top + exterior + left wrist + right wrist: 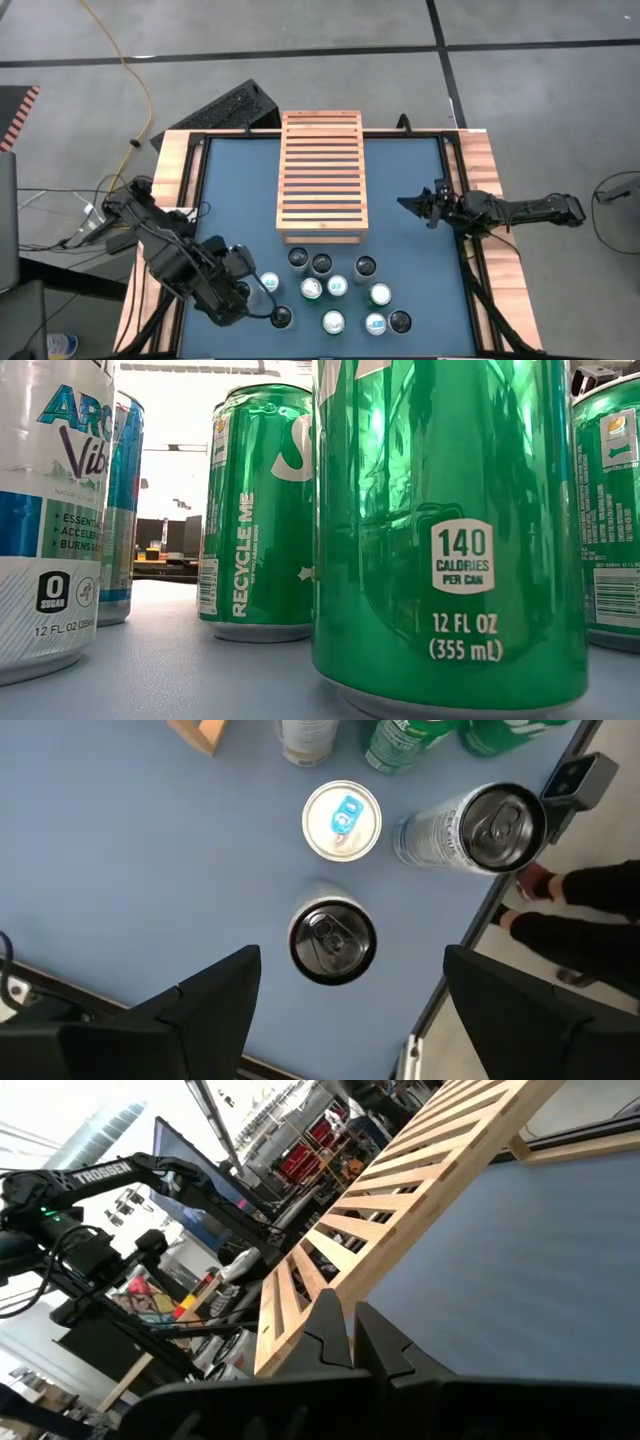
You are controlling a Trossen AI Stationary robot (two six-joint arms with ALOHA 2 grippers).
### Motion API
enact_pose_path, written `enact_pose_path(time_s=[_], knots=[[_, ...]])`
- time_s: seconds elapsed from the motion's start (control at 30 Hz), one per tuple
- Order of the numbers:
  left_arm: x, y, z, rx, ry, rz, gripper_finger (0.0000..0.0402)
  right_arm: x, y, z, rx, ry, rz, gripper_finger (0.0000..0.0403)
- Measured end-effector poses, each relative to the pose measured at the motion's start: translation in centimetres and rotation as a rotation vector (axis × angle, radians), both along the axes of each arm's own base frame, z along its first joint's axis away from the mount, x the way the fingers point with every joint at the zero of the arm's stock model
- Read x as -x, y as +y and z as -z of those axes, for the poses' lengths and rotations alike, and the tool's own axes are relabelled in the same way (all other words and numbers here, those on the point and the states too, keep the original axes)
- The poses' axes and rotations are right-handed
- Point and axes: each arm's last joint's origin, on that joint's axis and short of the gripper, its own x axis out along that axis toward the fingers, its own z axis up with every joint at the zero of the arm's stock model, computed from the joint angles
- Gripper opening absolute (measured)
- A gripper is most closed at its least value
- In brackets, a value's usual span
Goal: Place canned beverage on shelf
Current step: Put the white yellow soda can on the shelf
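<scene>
High view, record of progress: shelf point(321, 176), slatted wooden rack, lay lengthwise at the table's centre toward the far edge, with no can on its slats; placement therefore judged not yet begun. Stock: cluster of cans point(336, 290) stood upright on the blue table point(240, 190) just beside the shelf's near end, roughly ten counted, tops silver, dark or blue-tabbed; exact count uncertain where the arm overlapped them. Left gripper point(345, 1010): positioned over the cluster's left near corner, fingers spread wide, holding nothing. Left wrist view showed a dark-topped can point(332, 940) standing between and just ahead of the two fingers, untouched, with a blue-tabbed can point(342, 818) and a silver can point(478, 826) beyond it; the dark-topped can was judged the likely pick. Right gripper point(418, 205): waited at the table's right side, level with the shelf's near half, fingers pressed together and empty, pointed toward the shelf. Low view: green cans point(445, 530) and a white-and-blue can point(50, 510) stood on the table close to the lens, none lifted. Remaining, as judged: grasp, lift, carry to shelf, set down upright; the whole task was left to do
</scene>
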Motion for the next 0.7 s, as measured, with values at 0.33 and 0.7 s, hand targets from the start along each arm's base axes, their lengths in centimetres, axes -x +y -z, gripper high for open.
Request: enact_pose_path(time_s=[0.33, 0.7], knots=[[-0.5, -0.5, 2.0, -0.012, 0.031, 0.064, 0.0302, 0.0, 0.0, 0.0, 0.000, 0.005, 0.000, 0.0000], [-1.0, -1.2, 4.9, -0.006, 0.043, 0.052, 0.0302, 0.0, 0.0, 0.0, 0.000, 0.005, 0.000, 0.0000]])
